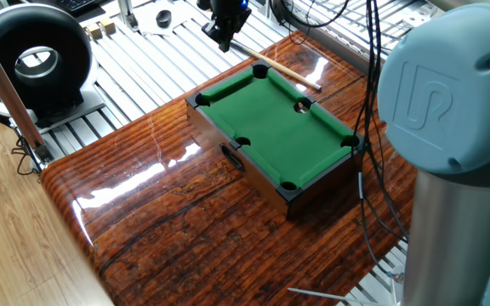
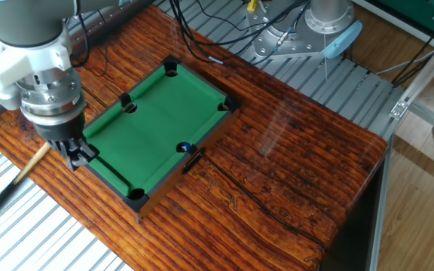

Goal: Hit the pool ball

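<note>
The pool ball [image 2: 184, 148] is dark blue with a white patch and lies on the green felt by a side pocket of the mini pool table [image 2: 157, 120]. I cannot make it out in the one fixed view, where the table [image 1: 270, 119] is seen from the other side. My gripper [image 2: 74, 155] is shut near the thin wooden cue [image 2: 17, 182] just outside the table's short end. In the one fixed view the gripper [image 1: 225, 34] does not hold the cue [image 1: 283, 70], which lies slanted along the table's far end rail, outside the felt.
A small black piece [image 2: 193, 160] lies on the wood by the table's long side. Cables [image 2: 194, 41] trail across the wooden top. A black round device [image 1: 32, 55] stands at the far left. A large grey-blue arm joint [image 1: 449, 127] fills the right foreground.
</note>
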You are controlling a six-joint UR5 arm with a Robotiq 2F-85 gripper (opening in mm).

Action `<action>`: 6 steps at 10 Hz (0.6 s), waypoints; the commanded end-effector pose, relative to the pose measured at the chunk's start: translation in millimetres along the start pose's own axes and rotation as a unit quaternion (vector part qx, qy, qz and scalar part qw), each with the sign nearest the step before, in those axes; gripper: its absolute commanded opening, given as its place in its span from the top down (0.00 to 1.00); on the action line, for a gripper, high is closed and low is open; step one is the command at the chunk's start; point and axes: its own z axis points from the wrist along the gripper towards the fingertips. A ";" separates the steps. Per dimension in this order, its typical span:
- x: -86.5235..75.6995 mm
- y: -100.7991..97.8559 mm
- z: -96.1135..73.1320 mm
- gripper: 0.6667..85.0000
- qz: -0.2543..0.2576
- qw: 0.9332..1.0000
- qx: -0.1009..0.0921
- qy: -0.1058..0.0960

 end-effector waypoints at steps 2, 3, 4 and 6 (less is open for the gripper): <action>18.6 -15.9 -5.8 1.00 0.021 0.999 0.017 0.034; 16.6 -16.3 -5.8 1.00 0.018 0.999 0.016 0.030; 15.4 -14.7 -5.8 1.00 0.017 0.999 0.014 0.028; 15.7 -14.7 -6.7 1.00 0.018 0.999 0.014 0.027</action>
